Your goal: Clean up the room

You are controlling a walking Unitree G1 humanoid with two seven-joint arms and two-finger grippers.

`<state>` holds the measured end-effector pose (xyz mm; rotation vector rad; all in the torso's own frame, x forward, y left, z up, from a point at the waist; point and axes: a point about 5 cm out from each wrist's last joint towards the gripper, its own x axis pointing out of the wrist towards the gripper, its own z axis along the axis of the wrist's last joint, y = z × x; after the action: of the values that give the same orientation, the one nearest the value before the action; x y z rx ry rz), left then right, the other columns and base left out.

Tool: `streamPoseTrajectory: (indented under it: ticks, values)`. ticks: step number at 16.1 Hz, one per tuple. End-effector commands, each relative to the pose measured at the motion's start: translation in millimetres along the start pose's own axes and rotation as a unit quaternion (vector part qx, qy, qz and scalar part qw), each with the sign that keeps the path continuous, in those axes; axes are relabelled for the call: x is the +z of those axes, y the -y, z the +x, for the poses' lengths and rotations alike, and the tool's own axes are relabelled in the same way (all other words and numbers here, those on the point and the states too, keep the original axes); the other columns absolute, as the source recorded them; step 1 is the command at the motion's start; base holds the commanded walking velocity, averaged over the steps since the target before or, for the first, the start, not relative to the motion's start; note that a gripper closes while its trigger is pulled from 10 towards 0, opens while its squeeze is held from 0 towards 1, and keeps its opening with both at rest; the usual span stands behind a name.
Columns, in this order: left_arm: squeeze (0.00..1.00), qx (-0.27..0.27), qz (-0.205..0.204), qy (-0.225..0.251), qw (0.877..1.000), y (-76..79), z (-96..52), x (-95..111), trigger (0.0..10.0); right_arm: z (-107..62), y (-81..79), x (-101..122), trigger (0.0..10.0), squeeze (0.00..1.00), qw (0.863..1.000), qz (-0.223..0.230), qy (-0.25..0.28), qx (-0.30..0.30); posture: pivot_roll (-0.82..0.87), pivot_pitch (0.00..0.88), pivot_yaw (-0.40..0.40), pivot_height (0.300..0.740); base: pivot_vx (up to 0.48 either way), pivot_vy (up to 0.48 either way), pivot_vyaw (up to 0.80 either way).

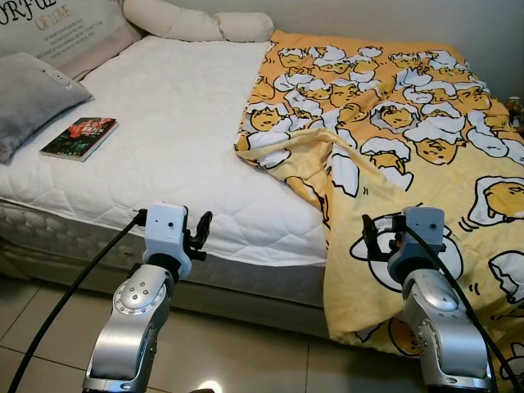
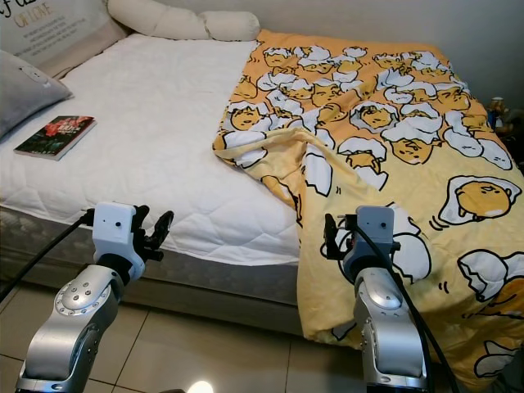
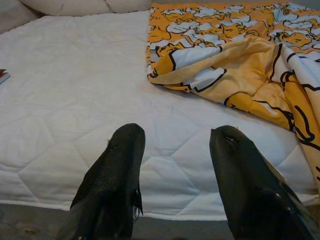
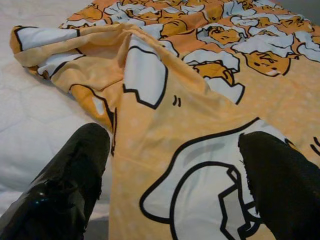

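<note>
A yellow cartoon-egg blanket (image 1: 409,139) covers the bed's right half and hangs over its front edge, its left border bunched in a fold (image 1: 286,143). The white mattress (image 1: 164,123) lies bare on the left. A book (image 1: 79,137) with a dark cover rests near the left edge beside a grey pillow (image 1: 29,98). My left gripper (image 1: 199,233) is open, raised in front of the mattress edge; its black fingers (image 3: 112,180) frame the bare sheet. My right gripper (image 1: 372,237) is open just before the hanging blanket (image 4: 200,150), apart from it.
A long cream bolster (image 1: 196,23) and a printed cushion (image 1: 65,29) lie at the bed's head. Beige floor tiles (image 1: 246,352) run below the bed frame. A black cable (image 1: 74,286) trails from my left arm.
</note>
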<state>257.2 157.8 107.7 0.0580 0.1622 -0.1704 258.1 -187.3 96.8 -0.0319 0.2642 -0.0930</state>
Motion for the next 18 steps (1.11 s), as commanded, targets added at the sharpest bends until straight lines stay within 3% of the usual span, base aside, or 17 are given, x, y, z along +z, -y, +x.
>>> streamPoseTrajectory:
  ticks: [1,7,9,11,14,18]
  values:
    - [0.0,0.006,-0.002,0.007,1.0,-2.0,1.6,3,10.0,1.2,0.9,0,10.0,1.0,1.0,-0.005,-0.004,-0.001,-0.02,0.0,0.008,0.74,0.0,0.0,0.0]
    - [0.0,0.024,-0.012,0.016,1.0,-9.3,1.7,3,10.0,1.3,2.8,-2,10.0,1.0,1.0,-0.004,-0.011,-0.003,-0.02,0.0,-0.001,0.74,0.152,0.0,-0.25]
    - [0.0,0.027,-0.009,0.015,0.999,-12.0,-0.5,2,10.0,2.9,3.3,-2,10.0,0.0,1.0,-0.009,-0.013,-0.003,-0.01,0.0,-0.004,0.74,0.322,0.0,0.0]
    - [0.0,0.027,-0.009,0.015,0.999,-12.2,-0.1,2,10.0,3.0,1.5,-2,10.0,0.0,1.0,-0.011,-0.014,-0.001,-0.02,0.0,-0.002,0.74,0.322,0.0,0.0]
    - [0.0,0.025,-0.009,0.017,1.0,-11.9,1.3,3,10.0,1.9,0.0,-6,10.0,0.0,0.999,0.008,-0.031,0.001,-0.02,0.0,0.005,0.74,0.32,0.0,-0.74]
    - [0.0,0.022,-0.01,0.017,1.0,-10.4,2.5,3,10.0,2.1,6.7,-7,10.0,0.0,0.999,-0.01,-0.033,-0.02,-0.02,0.0,0.004,0.74,0.322,0.0,-0.21]
